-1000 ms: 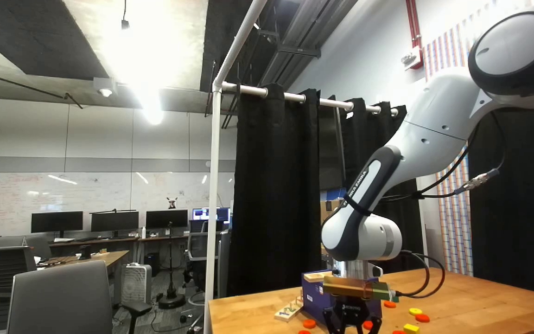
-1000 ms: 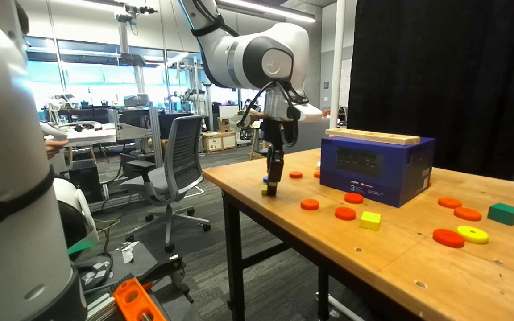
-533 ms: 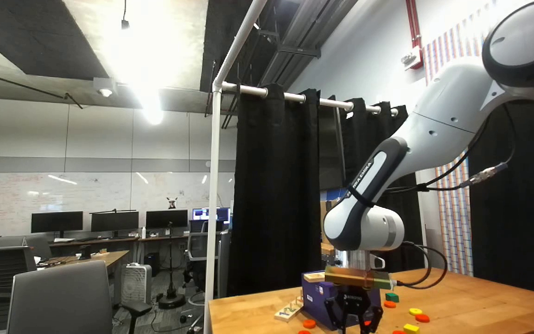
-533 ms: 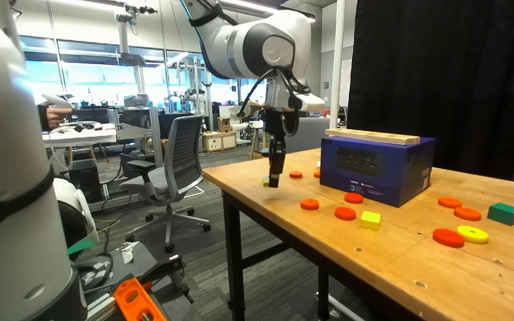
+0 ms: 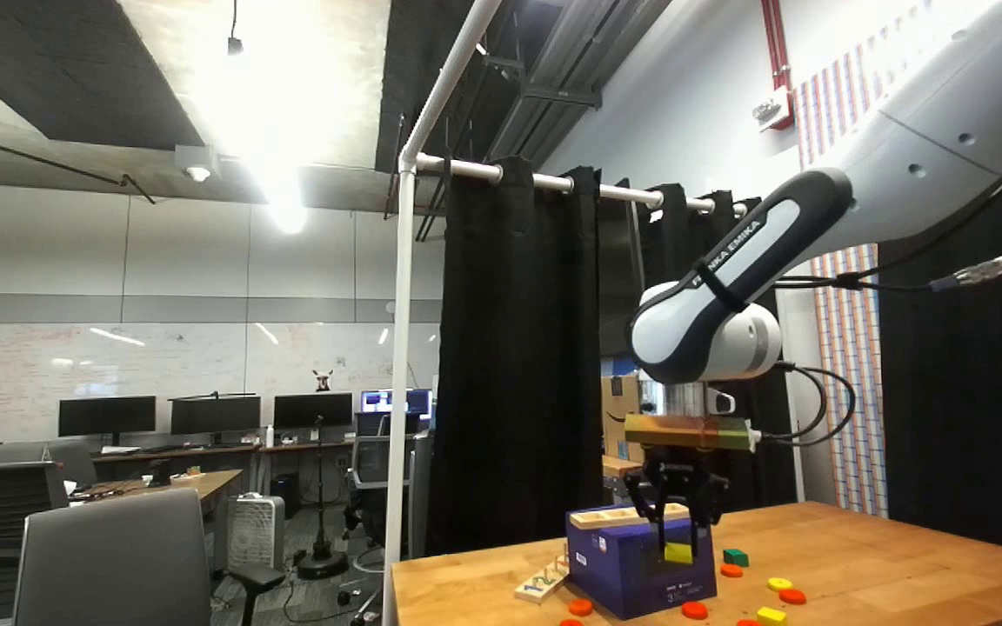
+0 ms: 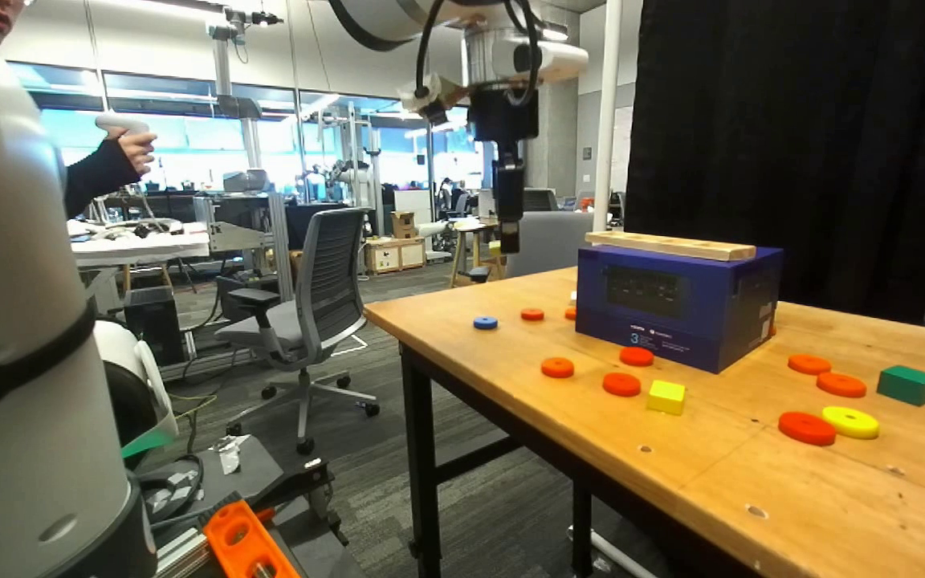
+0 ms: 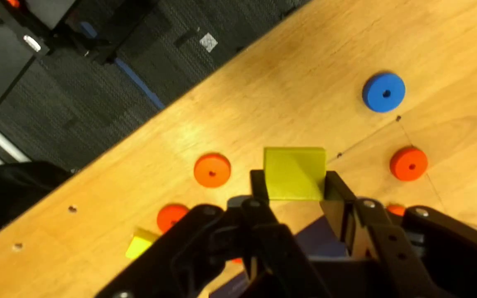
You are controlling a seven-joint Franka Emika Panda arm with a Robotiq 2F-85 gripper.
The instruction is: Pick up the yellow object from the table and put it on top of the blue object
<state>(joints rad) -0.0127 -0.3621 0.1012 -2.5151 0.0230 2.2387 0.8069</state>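
In the claw [image 7: 295, 184], narrowed to a grip on both sides: one yellow block [image 7: 295, 169], above the worktop [image 6: 719, 417], apart from one blue box [image 6: 675, 317] with one wooden strip [image 6: 671, 246] on top. On the worktop, in an exterior view: a second yellow block [image 6: 666, 397], one green block [image 6: 909, 385], one yellow disc [image 6: 850, 422], one blue disc [image 6: 485, 323], at least eight orange-red discs [image 6: 621, 384]. Readable: "FRANKA EMIKA" on the arm [image 5: 758, 248], "3" on the box.

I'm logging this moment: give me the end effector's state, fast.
End effector: closed, holding a yellow block above the table.
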